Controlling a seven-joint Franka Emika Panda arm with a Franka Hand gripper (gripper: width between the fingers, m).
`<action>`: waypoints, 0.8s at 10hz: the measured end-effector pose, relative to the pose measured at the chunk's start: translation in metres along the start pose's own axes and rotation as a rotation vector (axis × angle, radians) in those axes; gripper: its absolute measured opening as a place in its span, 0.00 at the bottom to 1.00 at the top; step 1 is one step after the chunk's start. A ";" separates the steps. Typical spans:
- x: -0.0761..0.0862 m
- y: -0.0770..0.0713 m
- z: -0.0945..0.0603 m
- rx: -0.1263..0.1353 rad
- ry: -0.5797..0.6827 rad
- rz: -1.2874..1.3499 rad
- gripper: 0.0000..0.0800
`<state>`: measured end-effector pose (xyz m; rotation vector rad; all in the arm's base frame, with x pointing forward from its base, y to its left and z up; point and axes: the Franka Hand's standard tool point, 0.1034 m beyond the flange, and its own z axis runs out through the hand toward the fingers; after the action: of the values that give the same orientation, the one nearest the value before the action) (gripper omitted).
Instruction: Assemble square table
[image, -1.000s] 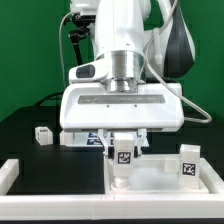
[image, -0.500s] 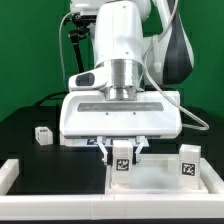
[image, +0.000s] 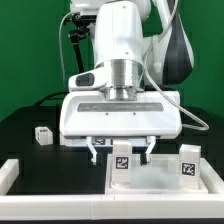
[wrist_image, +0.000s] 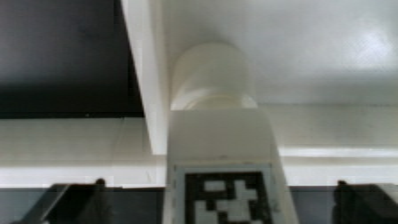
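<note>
- Leg (image: 121, 160): short, white, with a black-white tag on its face. It stands upright at a corner of the slab (image: 160, 182), the corner toward the exterior view's left.
- In the wrist view the leg (wrist_image: 217, 120) runs up the middle of the picture, with its tag (wrist_image: 228, 197) toward the camera. The pale slab (wrist_image: 302, 50) lies to one side of it and the black worktop (wrist_image: 63, 60) to the other.
- Slab: large, white and flat. It lies on the worktop near the front edge, toward the exterior view's right.
- Second leg (image: 188, 166): upright and tagged, on the slab toward the exterior view's right, well apart from the first.
- Gripper (image: 121, 152): directly above the first leg, pointing down at a tilt, with its jaws spread wide.
- Fingers (image: 93, 151): one on each side of the leg's top, both clear of it with a gap on either side. Nothing is held.
- The wrist view agrees: the dark fingertips (wrist_image: 71, 200) sit far out on either side of the tag.
- Small white piece (image: 42, 135): on the bare worktop toward the exterior view's left edge, well apart from the slab and the gripper. It is too small to tell what it is.
- Rail (image: 10, 172): white, along the front edge of the worktop and turning at the front corner on the exterior view's left.
</note>
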<state>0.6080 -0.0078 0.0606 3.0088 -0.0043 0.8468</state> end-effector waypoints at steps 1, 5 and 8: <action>0.000 0.000 0.000 0.000 0.000 0.000 0.80; 0.008 -0.004 -0.011 0.034 -0.080 0.004 0.81; 0.020 -0.001 -0.011 0.053 -0.131 0.010 0.81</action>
<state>0.6195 -0.0068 0.0803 3.1108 0.0012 0.6590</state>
